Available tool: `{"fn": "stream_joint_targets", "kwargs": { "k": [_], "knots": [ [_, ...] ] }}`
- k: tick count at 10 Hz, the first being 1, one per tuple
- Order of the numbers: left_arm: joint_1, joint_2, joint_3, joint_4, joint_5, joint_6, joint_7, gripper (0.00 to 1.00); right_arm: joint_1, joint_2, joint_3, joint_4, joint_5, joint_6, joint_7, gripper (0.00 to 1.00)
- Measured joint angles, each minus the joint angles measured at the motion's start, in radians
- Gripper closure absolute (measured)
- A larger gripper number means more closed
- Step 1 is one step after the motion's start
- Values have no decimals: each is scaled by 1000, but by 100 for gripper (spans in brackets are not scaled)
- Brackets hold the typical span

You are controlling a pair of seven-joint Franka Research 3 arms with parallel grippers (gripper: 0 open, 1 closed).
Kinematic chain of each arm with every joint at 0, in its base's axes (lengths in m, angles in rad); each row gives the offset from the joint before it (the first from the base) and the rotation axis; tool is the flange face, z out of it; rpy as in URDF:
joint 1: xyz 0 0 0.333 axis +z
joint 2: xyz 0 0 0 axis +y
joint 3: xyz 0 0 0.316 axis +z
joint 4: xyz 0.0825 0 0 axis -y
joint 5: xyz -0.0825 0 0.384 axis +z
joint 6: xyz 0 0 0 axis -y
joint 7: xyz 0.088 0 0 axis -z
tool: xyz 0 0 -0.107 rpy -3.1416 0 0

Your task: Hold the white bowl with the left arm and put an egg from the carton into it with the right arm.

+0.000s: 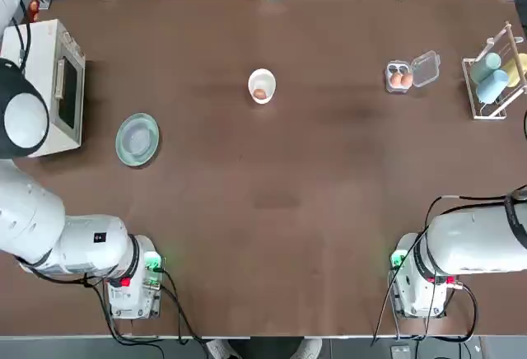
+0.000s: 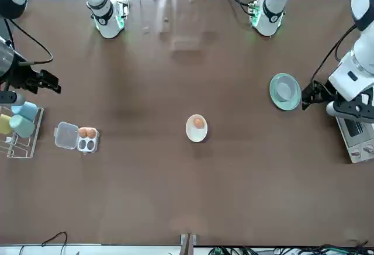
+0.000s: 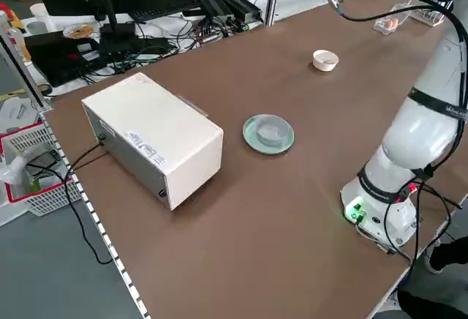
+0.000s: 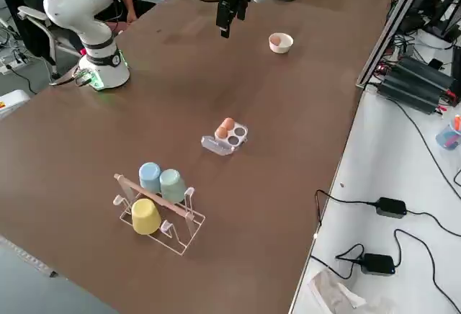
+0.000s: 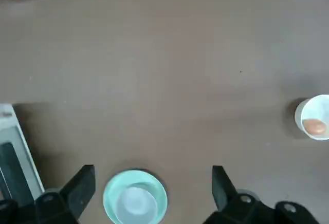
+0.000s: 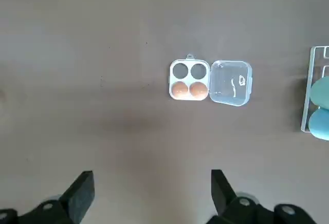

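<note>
The bowl (image 1: 262, 86) sits mid-worktop at 12 o'clock, an egg (image 1: 260, 93) inside; the carton (image 1: 409, 73) lies open at 2. Both pincers, left (image 5: 153, 183) and right (image 6: 152, 185), hang spread, empty.

A wide brown bench (image 1: 288, 202) fills the room's middle. Beside it stands a white side table (image 4: 403, 206) with black power adapters (image 4: 379, 263) and cables. A grey floor (image 3: 44, 275) shows, with a red-rimmed basket (image 3: 33, 169) on it.
</note>
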Motion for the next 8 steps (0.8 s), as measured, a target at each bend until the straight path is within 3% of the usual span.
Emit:
{"fn": "stream_joint_targets", "kwargs": {
  "k": [5,8],
  "knots": [
    [8,-3,18,-3,0,-24,-45,0,0,-4,7,20,0,5,26,0],
    [-60,-4,119,-2,0,-24,-45,0,0,-4,7,21,0,8,27,0]
  ]
}}
